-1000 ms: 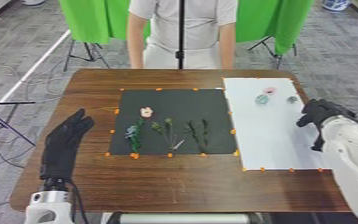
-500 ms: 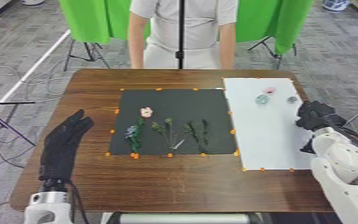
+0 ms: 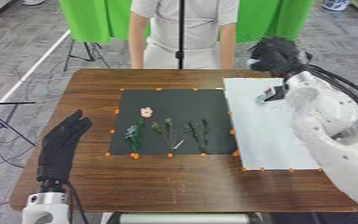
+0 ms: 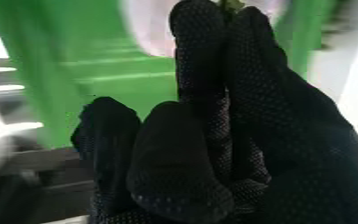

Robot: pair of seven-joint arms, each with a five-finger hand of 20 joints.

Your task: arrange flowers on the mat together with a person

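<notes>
Flower [image 3: 146, 112] pale pink, near dark green sprigs [image 3: 204, 136] on black mat [image 3: 171, 102]

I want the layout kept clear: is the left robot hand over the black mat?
No, the left robot hand is over the brown table, left of the black mat.

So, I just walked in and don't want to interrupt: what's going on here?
The robot's right hand is raised by the far end of the white mat, seemingly pinching something green. A small teal piece lies on that mat. The dark mat holds a pale flower and green stems; the open left hand is to its left.
</notes>
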